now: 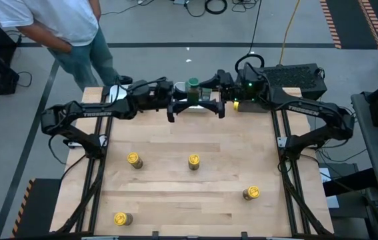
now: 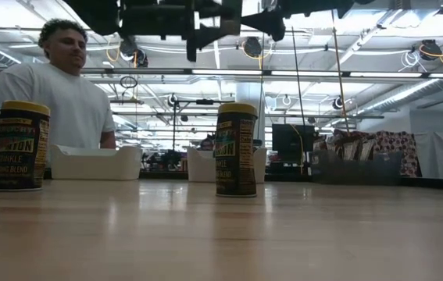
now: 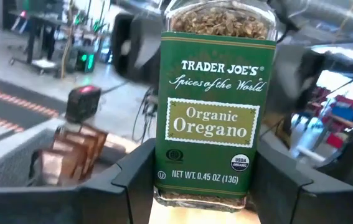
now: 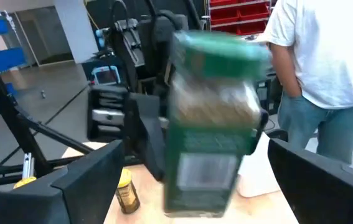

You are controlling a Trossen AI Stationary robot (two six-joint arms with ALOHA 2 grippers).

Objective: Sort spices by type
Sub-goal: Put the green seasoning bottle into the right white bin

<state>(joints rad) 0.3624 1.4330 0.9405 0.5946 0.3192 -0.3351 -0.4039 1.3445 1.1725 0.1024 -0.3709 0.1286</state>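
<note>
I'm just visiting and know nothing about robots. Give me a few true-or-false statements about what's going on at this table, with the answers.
1. The left end effector grips a glass oregano jar with a green label. True.
2. The right end effector is clamped on that jar. False: its fingers stand open, one on each side of the jar, not pressing on it.
3. Four round jars with yellow lids stand on the wooden table; two of them are on the left arm's side. True.
4. The oregano jar rests on the tabletop. False: it is held up in the air at the table's far edge.
5. A person in a white T-shirt stands beyond the table's far side. True.
</note>
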